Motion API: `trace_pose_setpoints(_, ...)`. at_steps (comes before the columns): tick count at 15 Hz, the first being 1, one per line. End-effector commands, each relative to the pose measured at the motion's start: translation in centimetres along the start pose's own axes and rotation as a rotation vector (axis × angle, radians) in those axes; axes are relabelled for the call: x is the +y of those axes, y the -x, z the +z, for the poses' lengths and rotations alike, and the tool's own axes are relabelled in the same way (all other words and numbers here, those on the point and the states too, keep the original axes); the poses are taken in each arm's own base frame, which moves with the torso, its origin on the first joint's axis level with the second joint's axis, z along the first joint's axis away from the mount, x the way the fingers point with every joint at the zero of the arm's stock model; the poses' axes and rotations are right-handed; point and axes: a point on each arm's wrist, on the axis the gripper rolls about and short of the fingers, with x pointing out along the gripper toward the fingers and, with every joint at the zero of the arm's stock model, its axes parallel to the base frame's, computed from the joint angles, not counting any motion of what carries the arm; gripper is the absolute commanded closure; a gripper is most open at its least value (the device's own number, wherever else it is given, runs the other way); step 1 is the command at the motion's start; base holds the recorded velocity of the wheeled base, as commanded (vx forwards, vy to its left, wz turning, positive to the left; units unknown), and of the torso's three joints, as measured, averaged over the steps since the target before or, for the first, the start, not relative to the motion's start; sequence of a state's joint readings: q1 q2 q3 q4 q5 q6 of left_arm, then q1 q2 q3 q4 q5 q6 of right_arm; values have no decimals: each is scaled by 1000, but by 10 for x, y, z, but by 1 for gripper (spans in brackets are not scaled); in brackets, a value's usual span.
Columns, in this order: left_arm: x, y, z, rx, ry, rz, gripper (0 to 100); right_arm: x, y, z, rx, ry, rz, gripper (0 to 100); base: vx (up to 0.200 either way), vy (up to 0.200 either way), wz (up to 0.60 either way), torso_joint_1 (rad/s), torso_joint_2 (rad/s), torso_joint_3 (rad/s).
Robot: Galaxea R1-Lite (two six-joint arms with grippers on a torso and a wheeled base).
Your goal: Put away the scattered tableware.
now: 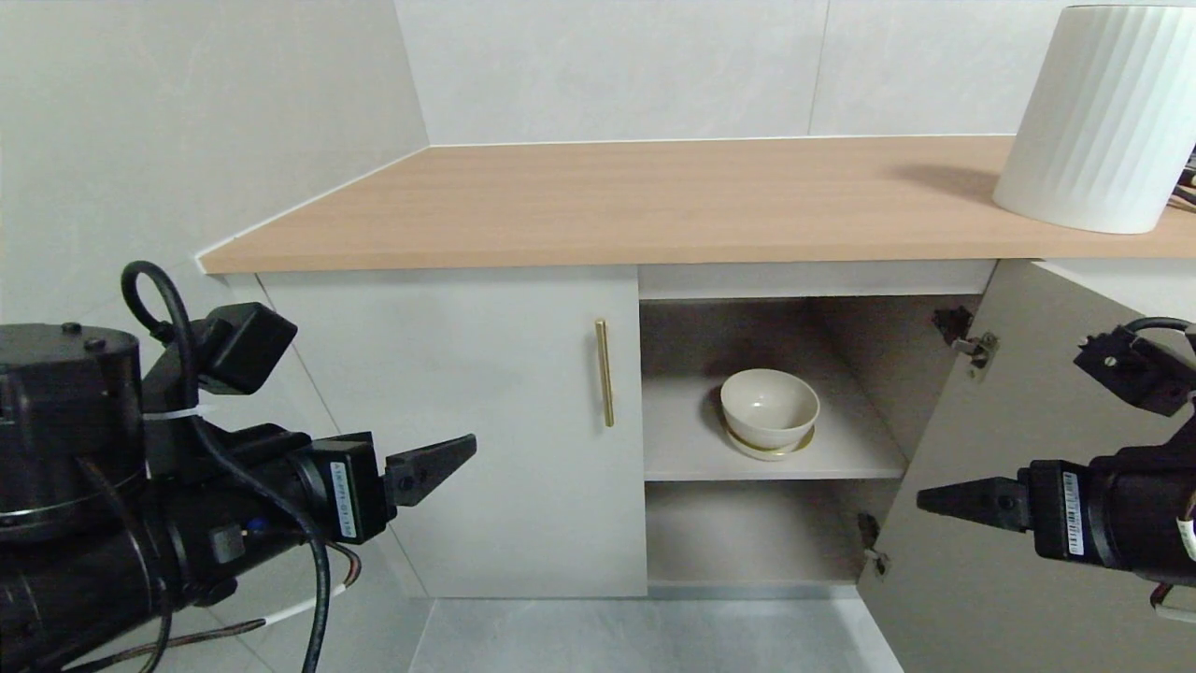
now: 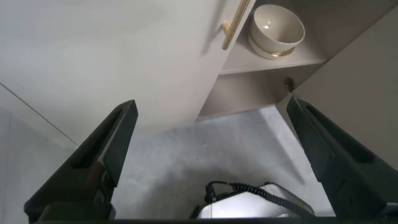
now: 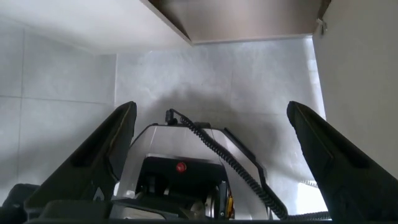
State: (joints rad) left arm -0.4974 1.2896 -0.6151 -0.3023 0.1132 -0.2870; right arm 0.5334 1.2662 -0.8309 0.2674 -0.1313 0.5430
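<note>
A cream bowl (image 1: 769, 406) sits on a small gold-rimmed plate (image 1: 769, 447) on the upper shelf (image 1: 841, 449) of the open cabinet; the left wrist view catches the bowl (image 2: 277, 27) too. My left gripper (image 1: 439, 465) (image 2: 211, 109) hangs open and holds nothing, in front of the closed left door, well left of the bowl. My right gripper (image 1: 962, 500) (image 3: 211, 112) is open and holds nothing, low in front of the swung-out right door, to the right of the bowl and lower.
The cabinet's left door (image 1: 467, 421) is closed, with a gold handle (image 1: 605, 372). Its right door (image 1: 981, 523) stands open toward me. A wooden countertop (image 1: 654, 201) carries a white ribbed cylinder (image 1: 1103, 117) at the right. The lower shelf (image 1: 747, 542) is bare.
</note>
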Motion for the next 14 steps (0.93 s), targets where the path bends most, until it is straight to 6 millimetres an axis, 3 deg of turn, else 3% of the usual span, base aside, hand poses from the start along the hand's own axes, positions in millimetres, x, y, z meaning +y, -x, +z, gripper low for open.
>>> trace_pose_setpoints(1,0,-2,-2,10,0,2,0,-1,1,-1,-1,0,2,0,-200,0,0,17,7,-2)
trace_pose_setpoints(14,0,-3,-3,17,-1,4,0,-3,1,-6,11,28,-7,0,-200,0,0,2,1,2)
